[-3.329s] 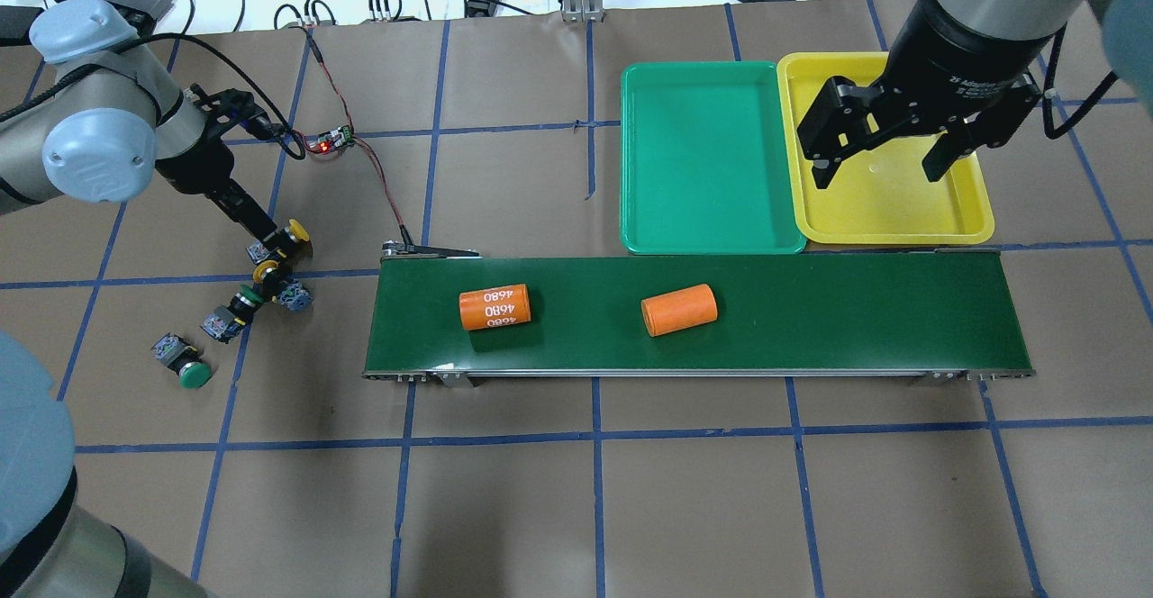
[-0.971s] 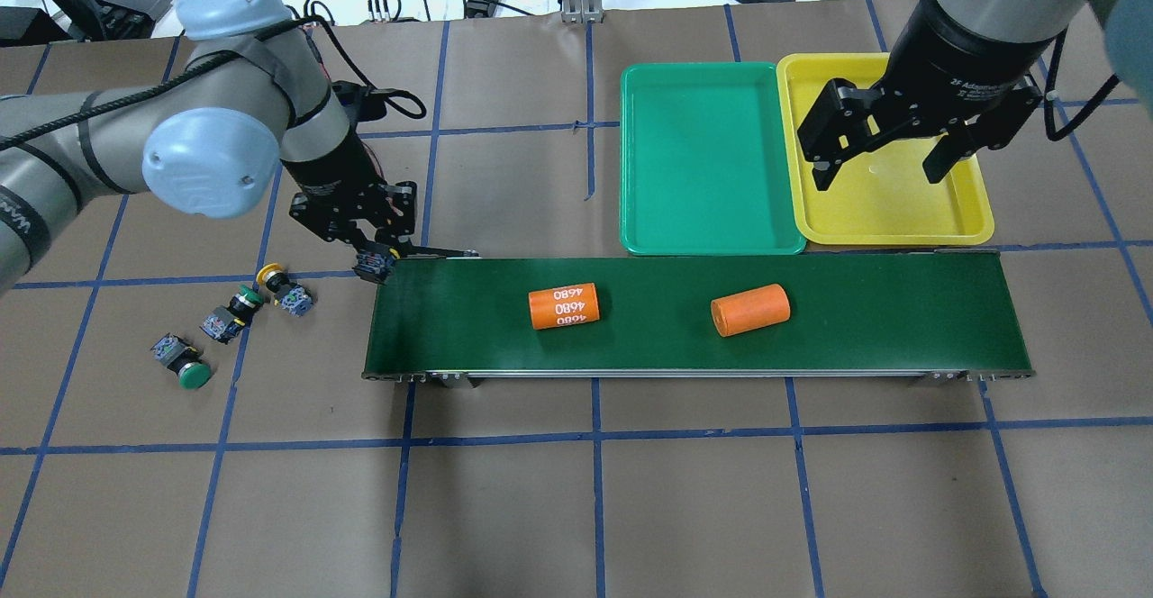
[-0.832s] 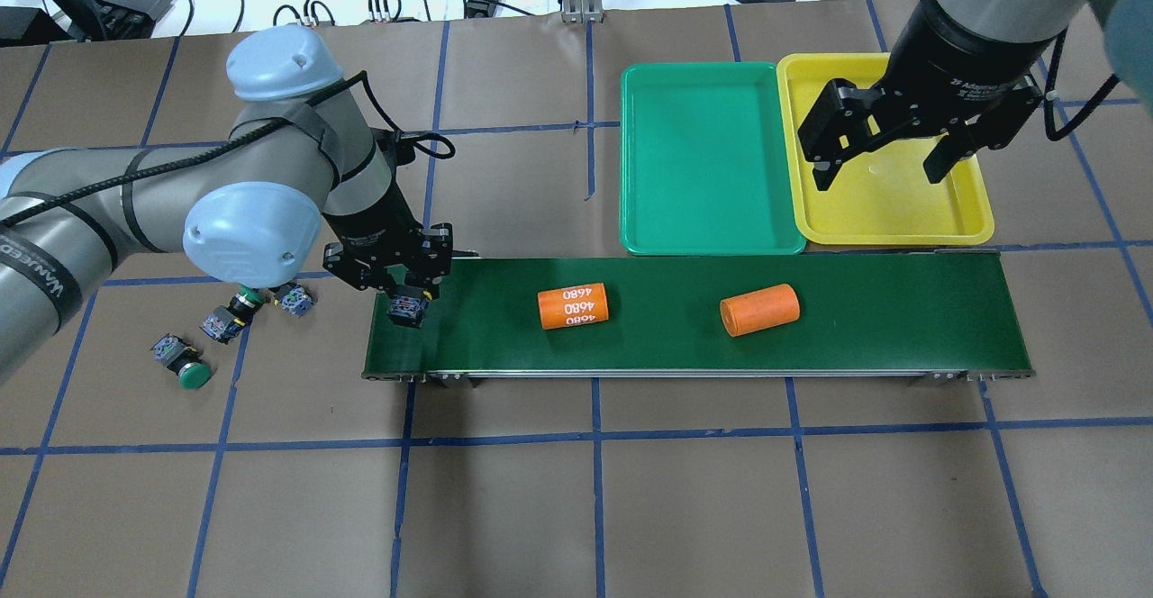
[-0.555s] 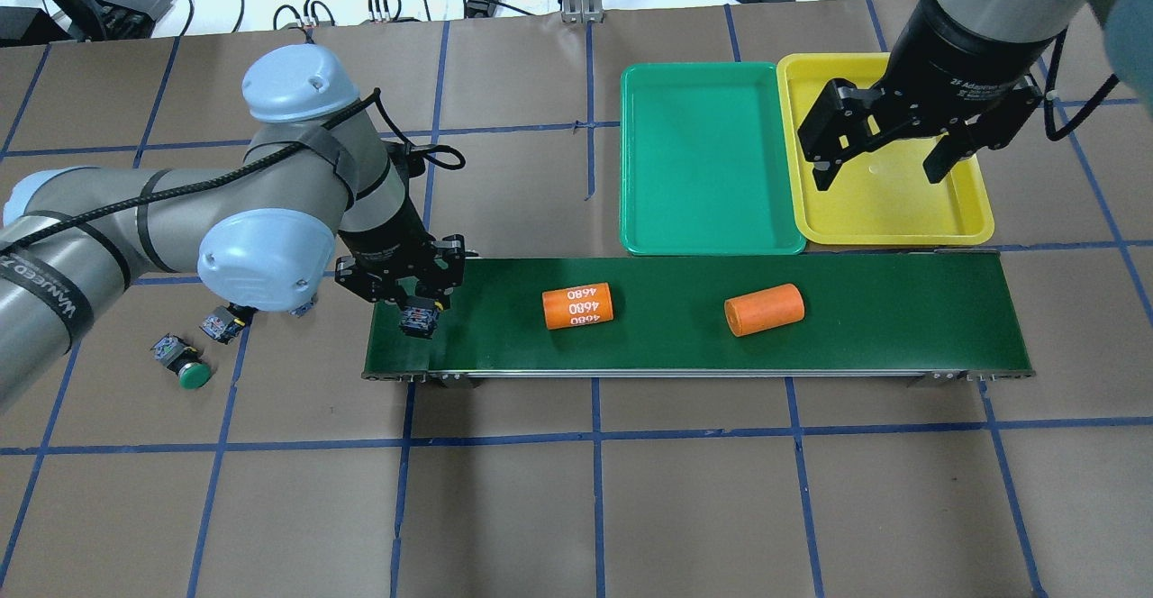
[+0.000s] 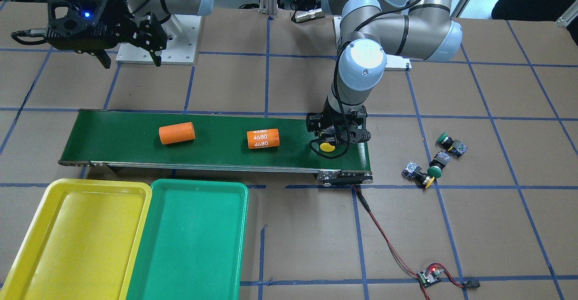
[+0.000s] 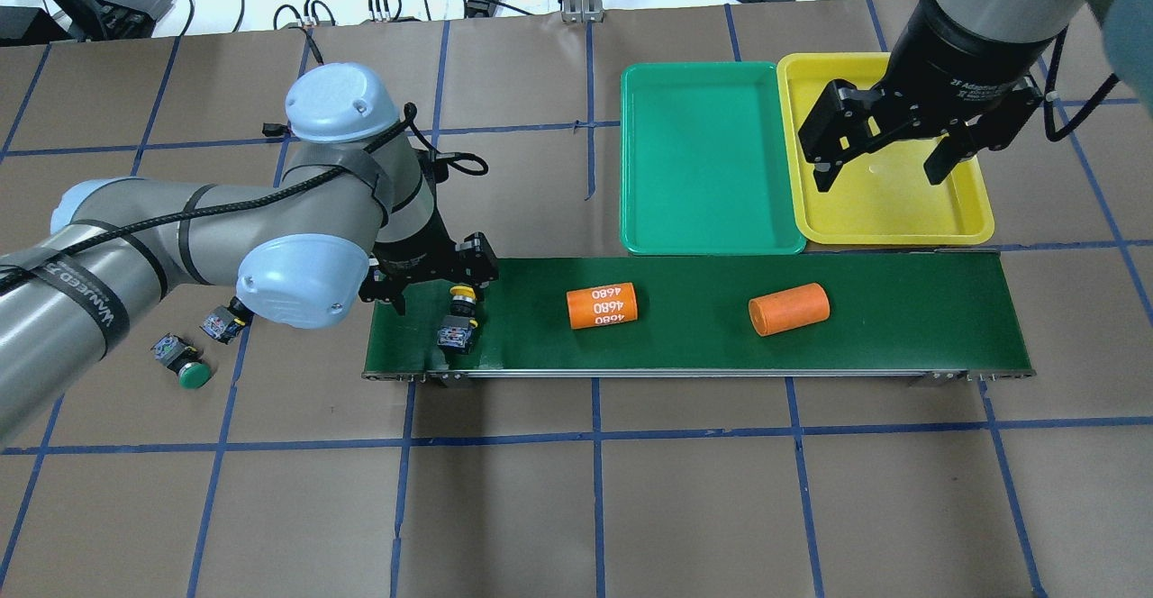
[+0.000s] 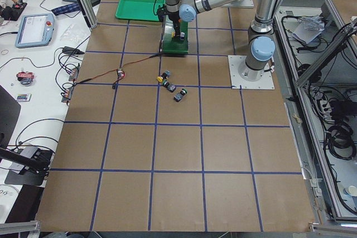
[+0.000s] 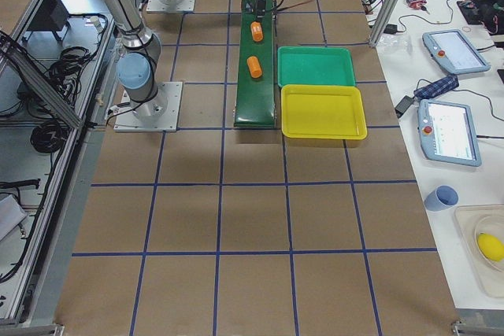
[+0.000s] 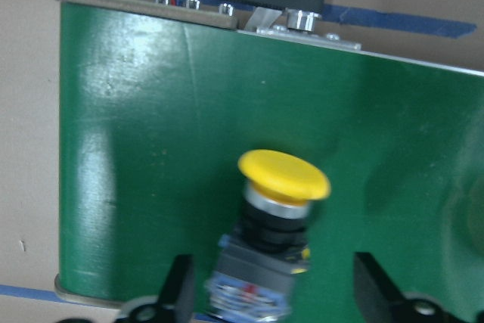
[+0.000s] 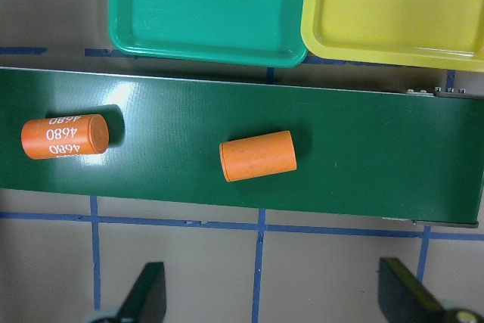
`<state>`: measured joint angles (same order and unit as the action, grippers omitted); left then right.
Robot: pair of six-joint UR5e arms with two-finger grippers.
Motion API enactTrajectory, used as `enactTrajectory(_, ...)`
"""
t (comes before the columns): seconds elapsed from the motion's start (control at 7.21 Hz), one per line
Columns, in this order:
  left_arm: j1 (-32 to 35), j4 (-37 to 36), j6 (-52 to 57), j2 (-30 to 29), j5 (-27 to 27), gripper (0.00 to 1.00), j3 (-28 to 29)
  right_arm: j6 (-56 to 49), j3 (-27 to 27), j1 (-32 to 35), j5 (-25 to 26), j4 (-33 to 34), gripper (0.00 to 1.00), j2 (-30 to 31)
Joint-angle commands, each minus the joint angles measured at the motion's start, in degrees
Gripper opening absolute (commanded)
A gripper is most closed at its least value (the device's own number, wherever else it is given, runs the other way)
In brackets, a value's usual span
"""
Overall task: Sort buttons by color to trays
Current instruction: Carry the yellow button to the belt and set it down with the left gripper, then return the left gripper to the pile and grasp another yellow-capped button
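Brown tabletop, blue tape grid, possibly white cluttered bench

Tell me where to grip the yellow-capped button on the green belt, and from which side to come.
Take the yellow-capped button by its black body, between cap and end block, coming down from above. It seems to lie on its side on the belt, both flanks free; the domed cap would likely slip. The left gripper hangs open over it.
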<state>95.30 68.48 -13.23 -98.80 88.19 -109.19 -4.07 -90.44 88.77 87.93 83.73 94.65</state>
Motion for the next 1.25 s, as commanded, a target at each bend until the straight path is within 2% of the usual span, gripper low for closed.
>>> enactTrajectory(0.0,-12.87,7.85,14.03,-0.51,-0.04,1.0,6.16,0.02,0.0,-0.09,0.05,-0.32,1.0,0.09)
enactTrajectory(0.14,-19.04,6.93,19.15,-1.91,-0.29,1.0,6.27,0.02,0.0,0.0,-0.21,-0.32,1.0,0.1)
enactTrajectory(0.28,-21.01,1.88,22.6,-4.62,-0.21,1.0,7.06,-0.06,-0.09,0.0,-0.21,-1.28,1.0,0.1)
enactTrajectory(0.42,-21.38,-2.0,21.59,-7.08,0.84,1.0,7.24,0.46,-0.09,0.0,-0.3,-1.63,1.0,0.18)
enactTrajectory(0.55,-23.91,-4.91,15.92,-9.72,3.02,1.0,7.07,0.2,-0.09,0.0,-0.12,-1.64,1.0,0.18)
enactTrajectory(0.83,-24.99,-7.66,12.8,-13.07,3.65,1.0,5.23,0.81,-0.35,0.0,-0.03,-2.51,1.0,0.19)
enactTrajectory(0.97,-24.64,-9.4,5.57,-13.61,3.48,1.0,3.48,0.73,-0.44,0.0,-0.12,-2.43,1.0,0.1)
enactTrajectory(1.11,-24.55,-12.12,3.58,-13.7,3.48,1.0,1.46,0.73,-0.44,0.0,-0.04,-2.43,1.0,0.1)
